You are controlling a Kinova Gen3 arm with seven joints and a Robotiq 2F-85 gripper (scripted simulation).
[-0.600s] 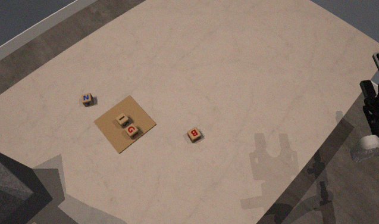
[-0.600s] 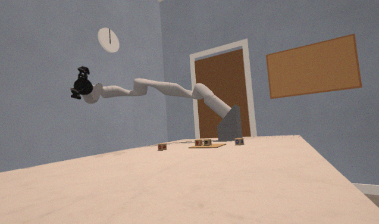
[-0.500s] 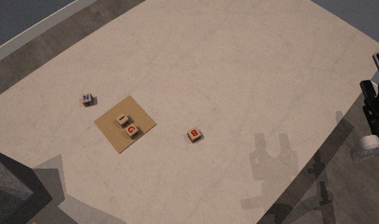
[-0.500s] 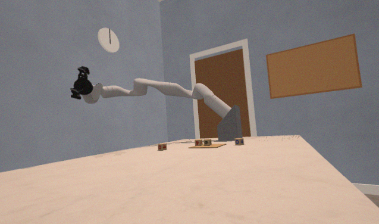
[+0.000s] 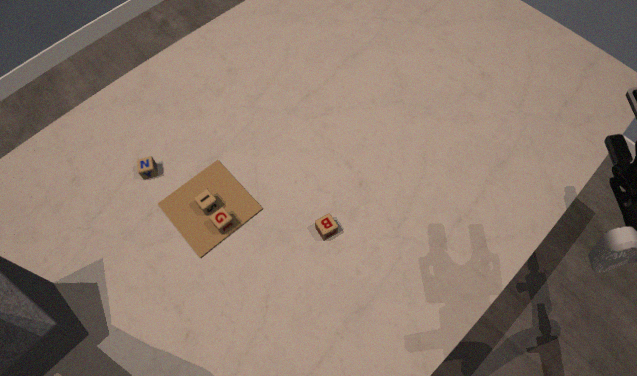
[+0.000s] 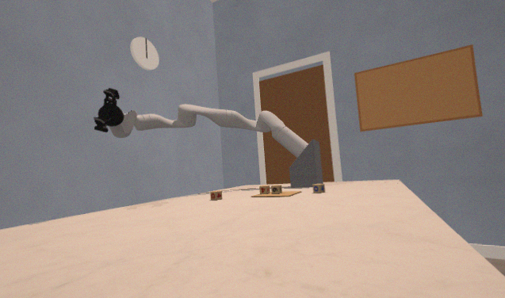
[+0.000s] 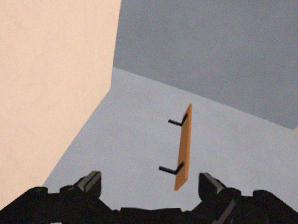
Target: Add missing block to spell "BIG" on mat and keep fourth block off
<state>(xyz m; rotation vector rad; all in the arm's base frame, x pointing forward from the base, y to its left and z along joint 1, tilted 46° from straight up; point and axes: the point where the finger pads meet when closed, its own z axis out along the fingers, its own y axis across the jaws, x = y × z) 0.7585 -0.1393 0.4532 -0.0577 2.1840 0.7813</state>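
Note:
A tan mat lies on the table. On it lie a block with a black I on top and a block with a red G on top, side by side. A block with a red B on top lies off the mat on the bare table. A block with a blue N on top lies off the mat on the other side. My gripper is open and empty. It hangs high in the air, far from all the blocks, beyond the table's edge.
The grey robot base stands at the table's edge near the mat. The wrist view shows only wall, tabletop and an orange board, none of the blocks.

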